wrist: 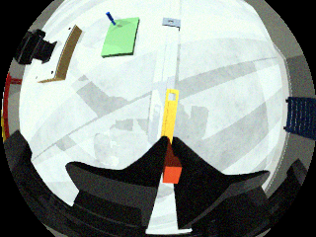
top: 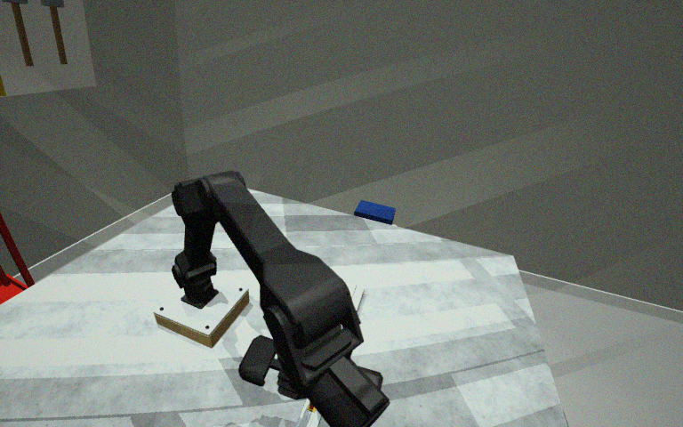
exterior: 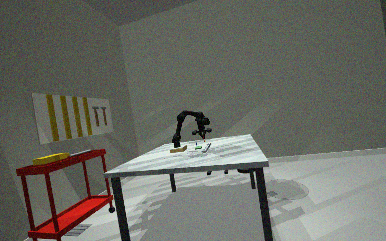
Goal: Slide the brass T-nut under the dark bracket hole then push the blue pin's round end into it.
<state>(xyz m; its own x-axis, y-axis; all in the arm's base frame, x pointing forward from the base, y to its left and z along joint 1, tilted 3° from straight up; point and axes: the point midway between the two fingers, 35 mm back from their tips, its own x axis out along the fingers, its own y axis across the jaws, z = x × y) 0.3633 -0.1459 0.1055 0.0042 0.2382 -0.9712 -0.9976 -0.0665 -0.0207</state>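
I have the gripper (exterior: 203, 139) (wrist: 169, 141) clenched on the orange handle (exterior: 203, 138) (wrist: 172, 174), with the fingertips on either side of it. The brass nut (top: 311, 406) (exterior: 204, 141) (wrist: 170, 114) extends beyond the fingertips; its small opening is visible at the far end in my wrist view. In that view, the nut overlaps the line of the aluminum rail (top: 308, 417) (exterior: 206, 147) (wrist: 169, 64); I cannot tell whether it touches the rail or sits in the slot. The dark bracket (wrist: 171, 22) is on the rail, well apart from the nut, so the nut is not under its hole. The green tray (exterior: 198, 147) (wrist: 120, 37) lies beside the rail, on the side of the arm's base board (top: 229, 323) (exterior: 178, 149) (wrist: 70, 51). The blue pin (exterior: 196, 144) (wrist: 111, 19) stands up at the tray. The arm (top: 241, 221) (exterior: 179, 127) (wrist: 35, 46) rises from the board, bends at the elbow and reaches down over the table (top: 428, 326) (exterior: 227, 158) (wrist: 237, 99). In the top view, the arm covers my grip point. The exterior view places a red cart (exterior: 74, 159) near the table, with a yellow block (exterior: 51, 158) on its upper shelf.
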